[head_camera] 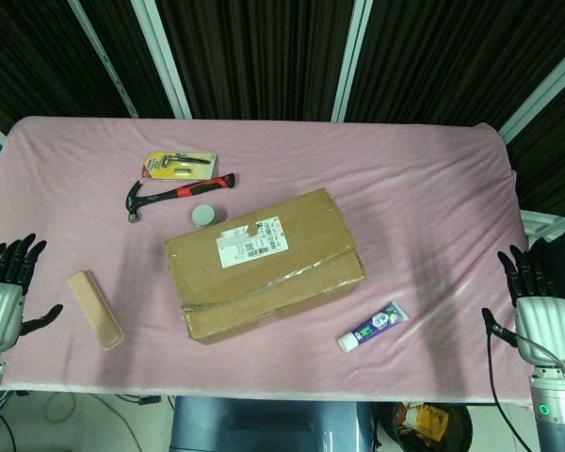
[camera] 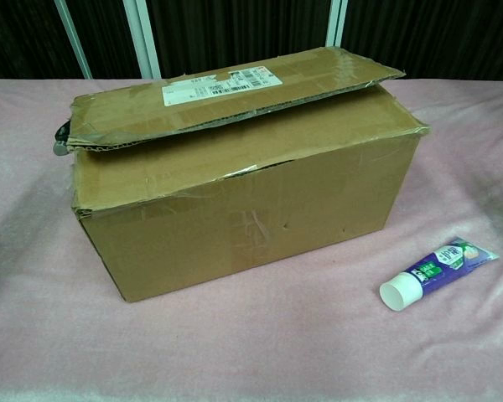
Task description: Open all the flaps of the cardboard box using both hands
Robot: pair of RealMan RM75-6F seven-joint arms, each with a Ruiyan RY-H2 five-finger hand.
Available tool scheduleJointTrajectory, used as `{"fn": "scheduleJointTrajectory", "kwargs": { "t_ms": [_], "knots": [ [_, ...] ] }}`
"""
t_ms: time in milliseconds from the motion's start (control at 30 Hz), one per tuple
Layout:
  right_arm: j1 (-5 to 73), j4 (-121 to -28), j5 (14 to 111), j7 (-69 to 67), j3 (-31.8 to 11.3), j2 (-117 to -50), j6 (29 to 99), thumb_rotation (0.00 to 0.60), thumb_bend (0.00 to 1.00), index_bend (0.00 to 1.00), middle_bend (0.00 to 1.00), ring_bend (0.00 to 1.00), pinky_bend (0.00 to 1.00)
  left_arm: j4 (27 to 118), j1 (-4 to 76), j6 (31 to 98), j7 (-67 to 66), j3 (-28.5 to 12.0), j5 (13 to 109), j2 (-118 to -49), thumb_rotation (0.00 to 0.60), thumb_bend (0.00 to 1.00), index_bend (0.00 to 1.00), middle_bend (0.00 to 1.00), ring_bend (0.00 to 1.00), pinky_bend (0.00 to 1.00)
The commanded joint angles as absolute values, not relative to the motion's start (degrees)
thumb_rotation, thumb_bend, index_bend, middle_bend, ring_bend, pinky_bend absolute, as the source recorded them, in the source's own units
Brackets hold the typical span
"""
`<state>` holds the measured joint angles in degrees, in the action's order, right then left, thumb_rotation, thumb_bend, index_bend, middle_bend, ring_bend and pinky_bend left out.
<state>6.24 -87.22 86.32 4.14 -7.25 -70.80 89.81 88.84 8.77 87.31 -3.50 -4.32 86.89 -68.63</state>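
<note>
A brown cardboard box (head_camera: 264, 264) (camera: 243, 193) lies in the middle of the pink table, its flaps folded down on top. The far flap (camera: 226, 92), bearing a white shipping label (head_camera: 248, 240), sits slightly raised over the near one. My left hand (head_camera: 5, 301) hovers at the table's left front edge, fingers spread and holding nothing. Far off at the right front edge is my right hand (head_camera: 537, 306), likewise spread and empty. Both hands are well apart from the box. Neither hand shows in the chest view.
A purple toothpaste tube (head_camera: 373, 327) (camera: 436, 270) lies right of the box front. Behind the box are a red-handled hammer (head_camera: 174, 195), a yellow tool pack (head_camera: 177, 167) and a grey round lid (head_camera: 204, 216). A tan case (head_camera: 95, 309) lies at the left.
</note>
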Motion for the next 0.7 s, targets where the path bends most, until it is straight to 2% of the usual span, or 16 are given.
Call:
{"fn": "scheduleJointTrajectory", "kwargs": {
  "t_ms": [33,233,300,533,700],
  "knots": [
    [6.25,-87.19,86.37,4.16,-7.26,-70.82,89.82,0.6,0.32,0.0,0.0,0.0,0.22,88.8,8.78,87.27,-3.43,-4.3,86.97,-68.62,0.6,0.13,0.0,0.0,0.0,0.0],
    [6.24,-87.2,86.25,4.1,-7.34,-70.83,89.78,0.6,0.32,0.0,0.0,0.0,0.22,88.82,8.98,87.04,-3.35,-4.05,87.67,-68.39,0.6,0.13,0.0,0.0,0.0,0.0],
    [6.22,-87.25,86.17,4.01,-7.39,-70.8,89.78,0.6,0.32,0.0,0.0,0.0,0.22,88.76,9.43,87.02,-3.41,-3.77,89.12,-67.99,0.6,0.16,0.0,0.0,0.0,0.0],
    [6.27,-87.28,85.49,3.26,-7.71,-70.76,89.39,0.6,0.32,0.0,0.0,0.0,0.22,90.46,16.82,81.38,-5.9,-2.32,100.67,-61.54,0.6,0.5,0.01,0.0,0.0,0.01],
    [6.49,-86.72,84.74,2.66,-8.11,-70.9,88.83,0.6,0.33,0.0,0.0,0.0,0.22,96.83,24.54,75.21,-10.14,-4.1,107.43,-56.26,0.6,0.63,0.03,0.03,0.0,0.05]
  ]
}}
